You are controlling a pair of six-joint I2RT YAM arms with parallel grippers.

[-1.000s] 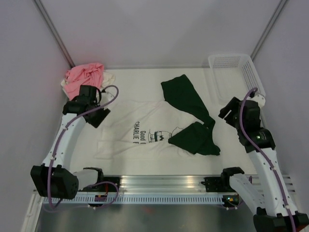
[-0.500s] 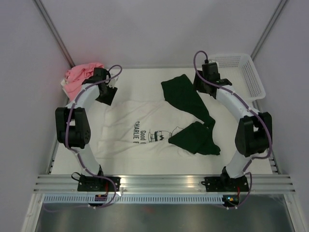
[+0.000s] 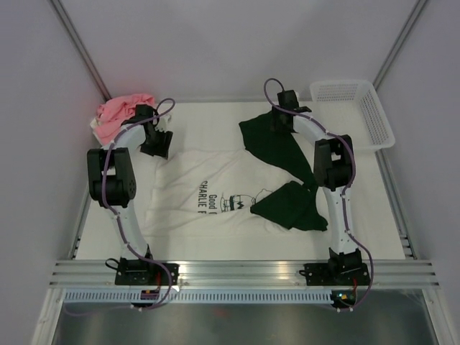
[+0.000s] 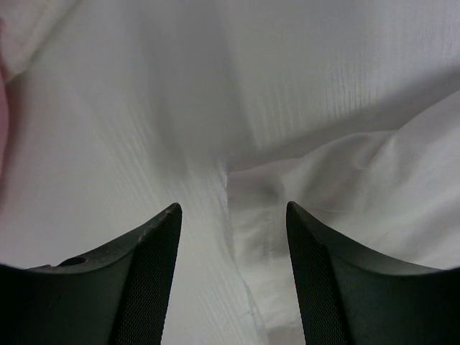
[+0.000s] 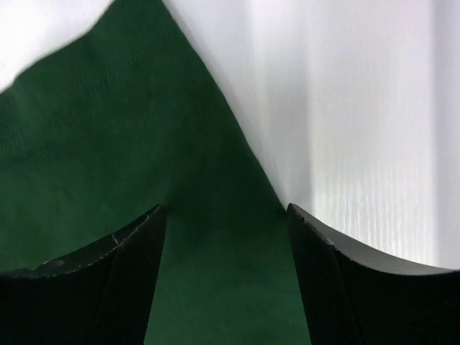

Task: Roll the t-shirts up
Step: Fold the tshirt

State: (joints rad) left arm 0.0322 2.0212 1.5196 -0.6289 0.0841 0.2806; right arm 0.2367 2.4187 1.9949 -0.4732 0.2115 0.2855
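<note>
The basket (image 3: 352, 115) stands well off the far right corner of the white tee (image 3: 180, 188), only its own mesh showing inside. The white tee lies spread flat. The green tee (image 3: 277, 147) crosses its right side, bunched at the near end and cutting off part of the print. At its far left sits the pink tee (image 3: 122, 111), hiding most of the cream tee (image 3: 94, 123). The left gripper (image 4: 231, 208) is low over the white tee's far left edge, jaws apart around a fold. The right gripper (image 5: 224, 208) is spread, holding nothing, over the green tee's far edge.
</note>
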